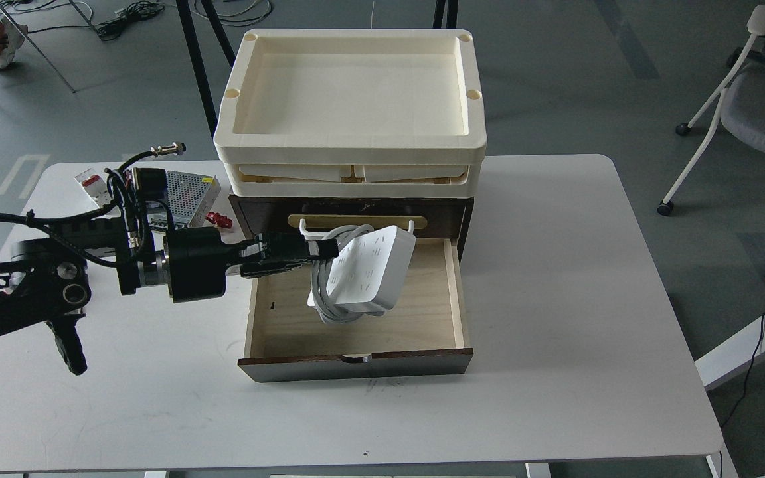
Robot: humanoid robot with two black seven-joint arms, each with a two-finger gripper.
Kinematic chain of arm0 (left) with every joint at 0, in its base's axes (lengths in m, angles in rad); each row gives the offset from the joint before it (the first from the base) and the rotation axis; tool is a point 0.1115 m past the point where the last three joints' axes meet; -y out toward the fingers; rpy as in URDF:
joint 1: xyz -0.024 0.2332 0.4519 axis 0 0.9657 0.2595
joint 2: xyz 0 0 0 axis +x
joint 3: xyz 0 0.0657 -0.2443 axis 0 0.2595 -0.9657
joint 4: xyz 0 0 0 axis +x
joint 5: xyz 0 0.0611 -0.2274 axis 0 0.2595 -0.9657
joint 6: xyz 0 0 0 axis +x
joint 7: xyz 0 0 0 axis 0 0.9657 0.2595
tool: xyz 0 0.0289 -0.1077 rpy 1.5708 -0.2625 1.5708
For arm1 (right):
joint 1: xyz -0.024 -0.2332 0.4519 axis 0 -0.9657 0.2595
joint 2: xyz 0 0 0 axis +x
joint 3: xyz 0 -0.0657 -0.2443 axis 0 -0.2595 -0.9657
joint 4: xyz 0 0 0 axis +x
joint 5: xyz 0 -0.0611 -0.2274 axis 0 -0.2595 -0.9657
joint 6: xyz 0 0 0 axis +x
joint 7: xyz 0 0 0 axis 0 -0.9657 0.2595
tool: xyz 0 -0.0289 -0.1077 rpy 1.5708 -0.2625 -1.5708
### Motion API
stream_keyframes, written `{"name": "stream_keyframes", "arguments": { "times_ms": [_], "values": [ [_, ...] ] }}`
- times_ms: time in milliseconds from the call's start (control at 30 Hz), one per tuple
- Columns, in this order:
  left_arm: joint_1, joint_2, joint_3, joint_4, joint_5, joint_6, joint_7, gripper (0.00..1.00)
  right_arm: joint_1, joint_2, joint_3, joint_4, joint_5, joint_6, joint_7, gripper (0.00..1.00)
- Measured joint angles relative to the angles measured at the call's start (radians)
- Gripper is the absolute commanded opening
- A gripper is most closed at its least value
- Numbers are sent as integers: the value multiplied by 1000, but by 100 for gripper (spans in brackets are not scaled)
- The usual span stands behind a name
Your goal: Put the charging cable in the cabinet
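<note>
The charging cable (372, 269), a white power strip with its thick white cord coiled around it, hangs tilted above the open drawer. My left gripper (321, 251) is shut on its cord and left side, reaching in from the left. The cabinet (356, 355) is a dark brown drawer unit with its pale wooden drawer pulled out toward me. Its white bar handle (309, 232) on a brass plate is partly hidden behind the strip. My right gripper is out of view.
Two stacked cream trays (352, 143) sit on top of the cabinet. A perforated metal power-supply box (186, 189), a small white and red breaker (90, 184) and a red valve piece (220, 219) lie at the back left. The white table (555, 332) carries all of this.
</note>
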Motion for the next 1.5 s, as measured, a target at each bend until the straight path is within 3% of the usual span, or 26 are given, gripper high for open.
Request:
{"name": "stream_keyframes", "arguments": {
  "times_ms": [733, 833, 1133, 1167, 1233, 1500],
  "values": [
    [103, -145, 12, 271, 31, 16, 0, 0, -8, 0, 0, 0, 0, 0, 0, 100],
    [109, -162, 9, 298, 33, 18, 0, 4, -12, 0, 0, 0, 0, 0, 0, 100],
    [114, -184, 0, 314, 29, 15, 0, 36, -21, -2, 3, 0, 1, 0, 0, 100],
    [114, -184, 0, 314, 28, 15, 0, 42, -22, -2, 3, 0, 1, 0, 0, 100],
    [114, -184, -1, 315, 26, 15, 0, 72, -25, -2, 5, 0, 2, 0, 0, 100],
    [151, -164, -73, 312, -11, 6, 0, 81, -33, -9, 12, 2, 2, 0, 1, 100]
  ]
}}
